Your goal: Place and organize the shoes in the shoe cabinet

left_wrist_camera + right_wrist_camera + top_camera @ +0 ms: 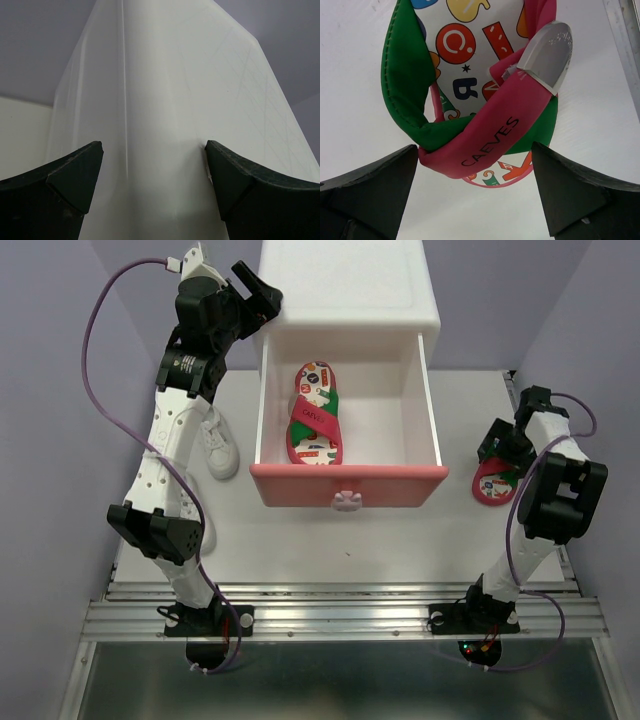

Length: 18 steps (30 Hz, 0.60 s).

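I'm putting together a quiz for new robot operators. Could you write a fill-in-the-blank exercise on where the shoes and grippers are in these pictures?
1. The pulled-out drawer holds ___ flip-flop.
2. The second flip-flop lies on the ___, under the right gripper.
3. The white sneaker sits outside the drawer, on its ___ side.
4. The left gripper, facing the cabinet, is ___.

Missing words: one; table; left; open.
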Each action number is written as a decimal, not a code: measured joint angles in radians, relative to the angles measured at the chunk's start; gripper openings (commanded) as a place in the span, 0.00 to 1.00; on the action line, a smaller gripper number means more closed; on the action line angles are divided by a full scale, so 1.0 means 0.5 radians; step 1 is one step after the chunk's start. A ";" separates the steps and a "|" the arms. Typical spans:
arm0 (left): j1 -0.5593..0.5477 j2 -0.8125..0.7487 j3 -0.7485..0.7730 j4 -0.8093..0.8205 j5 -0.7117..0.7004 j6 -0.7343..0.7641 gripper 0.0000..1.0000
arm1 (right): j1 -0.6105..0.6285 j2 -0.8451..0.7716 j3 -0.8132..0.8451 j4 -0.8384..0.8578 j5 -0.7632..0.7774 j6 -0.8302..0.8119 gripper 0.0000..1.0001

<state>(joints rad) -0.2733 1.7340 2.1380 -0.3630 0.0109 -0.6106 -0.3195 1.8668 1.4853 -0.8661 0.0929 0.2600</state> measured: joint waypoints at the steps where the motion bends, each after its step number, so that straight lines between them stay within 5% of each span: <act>1: 0.000 -0.003 -0.005 0.006 0.000 0.002 0.94 | 0.000 0.000 -0.016 0.017 0.001 -0.009 1.00; 12: 0.000 -0.004 -0.009 0.012 0.000 0.011 0.94 | 0.000 0.012 -0.014 0.216 0.079 -0.019 0.96; 18: 0.000 -0.003 -0.008 0.014 0.000 0.014 0.94 | 0.000 0.076 -0.014 0.239 0.077 -0.017 0.79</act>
<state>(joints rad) -0.2733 1.7325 2.1338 -0.3557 0.0109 -0.6033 -0.3195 1.9045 1.4784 -0.7467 0.1314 0.2516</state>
